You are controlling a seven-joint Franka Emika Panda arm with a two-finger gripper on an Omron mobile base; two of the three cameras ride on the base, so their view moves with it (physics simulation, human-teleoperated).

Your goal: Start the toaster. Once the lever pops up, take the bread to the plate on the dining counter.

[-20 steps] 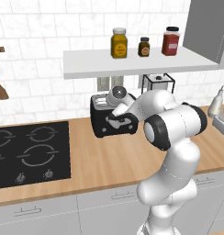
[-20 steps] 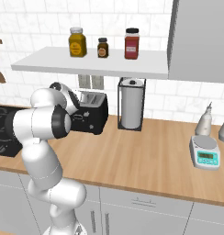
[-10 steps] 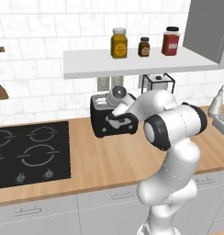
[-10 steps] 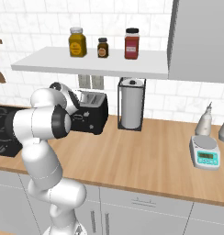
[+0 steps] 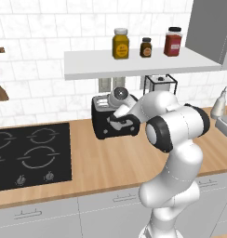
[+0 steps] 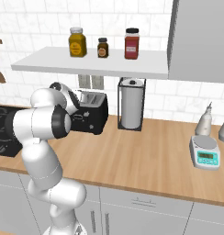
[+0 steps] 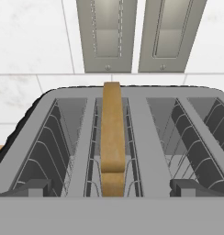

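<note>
While the claw [image 7: 112, 188] hangs just above the toaster [image 5: 106, 122] with its jaws spread wide and nothing between them, its two dark fingertips [image 7: 29, 188] stand either side of the nearer slot. The bread [image 7: 113, 137] stands on edge in that slot, its top rising above the toaster's rim. The toaster sits on the wooden bench [image 5: 106, 162], against the white tiled wall, beneath a shelf [image 6: 95, 64] with three jars.

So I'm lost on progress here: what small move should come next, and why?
Probably hold the open pincer still and wait for the lever to pop up. The slice stands on edge in a slot of the toaster, its top edge above the slot, and the fingertips already flank it.
</note>
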